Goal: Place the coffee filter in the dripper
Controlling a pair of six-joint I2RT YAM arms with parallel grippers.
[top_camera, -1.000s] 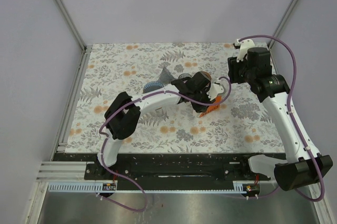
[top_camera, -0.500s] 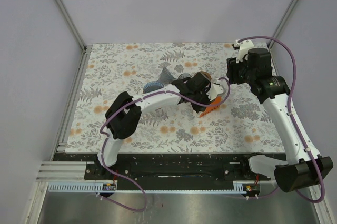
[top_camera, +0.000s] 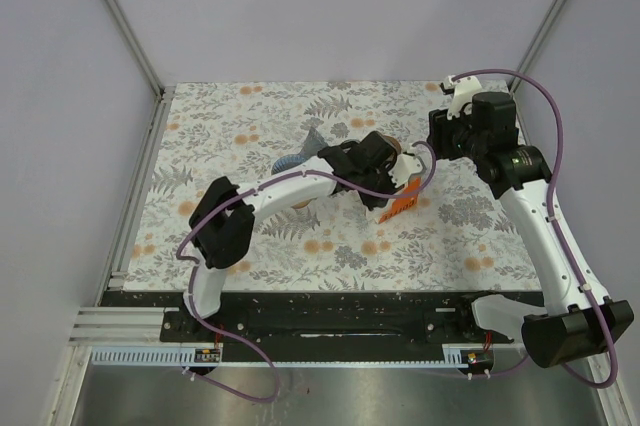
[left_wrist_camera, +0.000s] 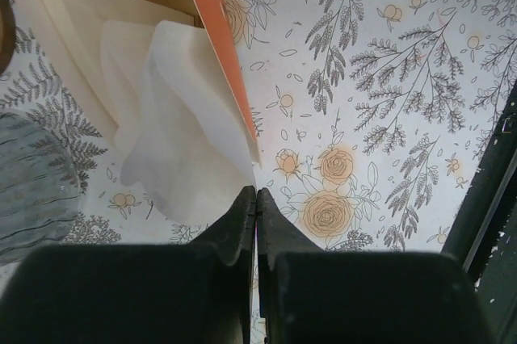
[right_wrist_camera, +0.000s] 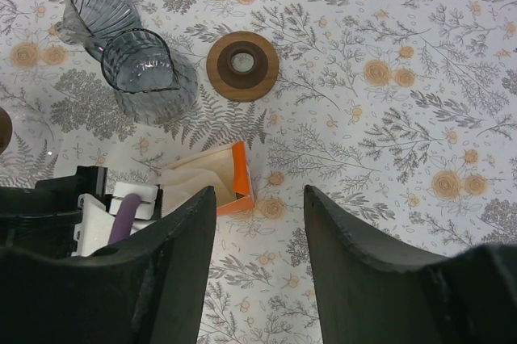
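Near the middle of the table, the left gripper (left_wrist_camera: 256, 199) is pinching the edge of the white coffee filter (left_wrist_camera: 182, 142), just beside the orange box (left_wrist_camera: 216, 37). Farther back, the glass dripper (right_wrist_camera: 98, 3) is sitting against a glass jug (right_wrist_camera: 149, 69). Toward the far right corner, the right gripper (right_wrist_camera: 258, 199) is hovering with its fingers about half open.

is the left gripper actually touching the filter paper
Touching. The left wrist view shows the left gripper shut, with the coffee filter running by its lower corner right into the seam between the fingertips.
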